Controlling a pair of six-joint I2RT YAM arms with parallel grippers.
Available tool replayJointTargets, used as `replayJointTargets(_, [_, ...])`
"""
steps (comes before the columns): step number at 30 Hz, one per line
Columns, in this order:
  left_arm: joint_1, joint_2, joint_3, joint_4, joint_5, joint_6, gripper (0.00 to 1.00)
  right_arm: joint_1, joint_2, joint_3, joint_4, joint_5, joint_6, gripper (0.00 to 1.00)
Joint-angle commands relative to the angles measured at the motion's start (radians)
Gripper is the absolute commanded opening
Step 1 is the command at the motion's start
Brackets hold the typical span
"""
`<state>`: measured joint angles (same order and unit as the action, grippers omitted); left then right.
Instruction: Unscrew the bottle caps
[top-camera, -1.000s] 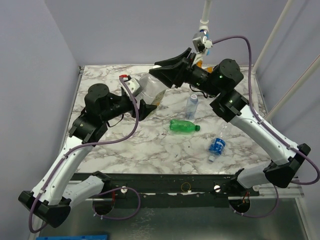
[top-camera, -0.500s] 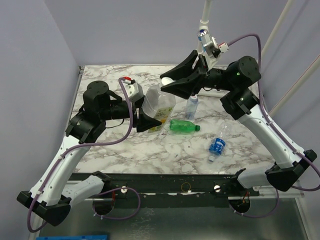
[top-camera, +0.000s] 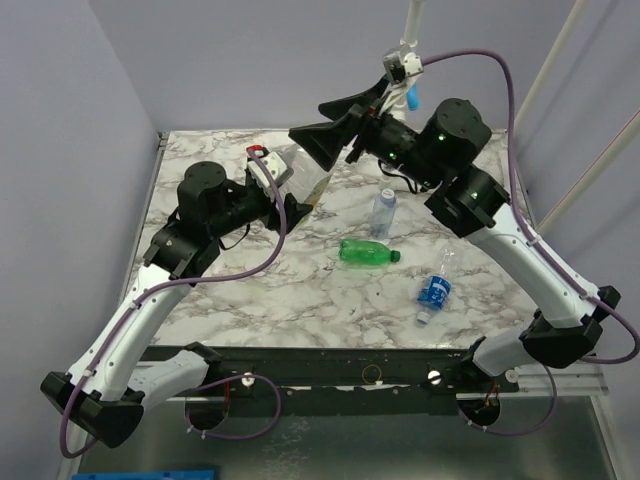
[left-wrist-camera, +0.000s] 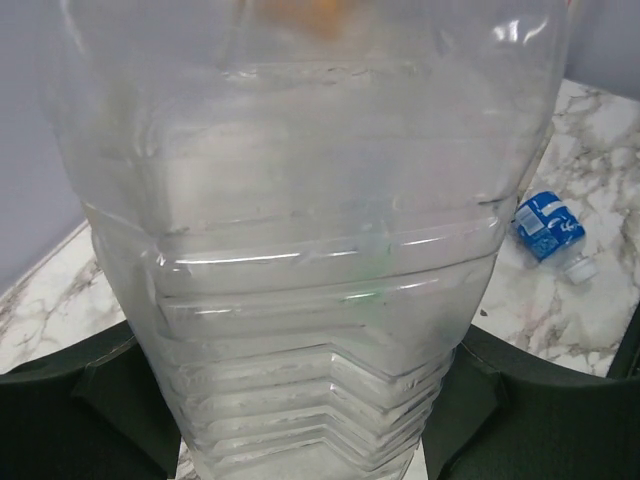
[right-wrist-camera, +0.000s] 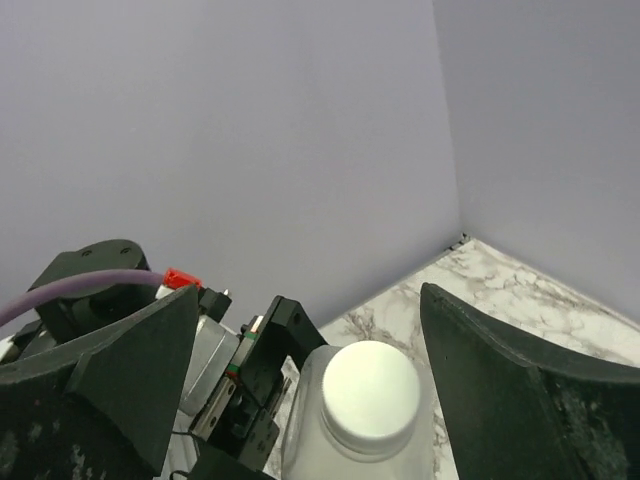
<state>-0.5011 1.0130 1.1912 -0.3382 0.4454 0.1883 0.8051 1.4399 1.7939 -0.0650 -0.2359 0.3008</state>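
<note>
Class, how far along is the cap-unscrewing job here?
Done: no cap visibly off. In hand: the left gripper holds the big clear bottle; the right gripper stands open above its white cap. Left: that cap, plus the green bottle and two small bottles.

Left arm (top-camera: 130, 330) climbs from its base, elbow bent, wrist turned inward. The left gripper (top-camera: 293, 208) is clamped on the tall clear bottle (left-wrist-camera: 310, 250), fingers (left-wrist-camera: 90, 400) pressing either side. Right arm (top-camera: 528, 262) arches high, forearm reaching across to the left. The right gripper (top-camera: 325, 122) points leftward, jaws flung wide and, as far as the wrist view shows, touching nothing.
</note>
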Motion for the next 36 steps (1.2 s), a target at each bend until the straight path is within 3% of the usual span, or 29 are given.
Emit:
replayJointTargets(1, [0.001, 0.002, 0.002, 0.068, -0.113, 0.021, 0.12, 0.048, 0.084, 0.077, -0.143, 0.231, -0.039, 0.90])
replayJointTargets(7, [0.001, -0.011, -0.003, 0.068, -0.122, 0.016, 0.12, 0.054, 0.092, 0.069, -0.113, 0.304, -0.009, 0.74])
replayJointTargets(13, [0.001, -0.016, -0.011, 0.068, -0.117, 0.009, 0.12, 0.054, 0.070, 0.010, -0.040, 0.277, 0.024, 0.56])
replayJointTargets(22, [0.000, -0.015, -0.010, 0.068, -0.075, -0.015, 0.13, 0.053, 0.048, -0.039, 0.025, 0.185, 0.047, 0.01])
replayJointTargets(28, [0.001, -0.045, -0.008, 0.067, 0.105, -0.076, 0.13, 0.050, -0.019, -0.067, 0.125, -0.073, -0.050, 0.01])
replayJointTargets(36, [0.000, -0.028, 0.073, 0.018, 0.513, -0.283, 0.13, 0.010, -0.046, -0.059, 0.209, -0.738, -0.005, 0.01])
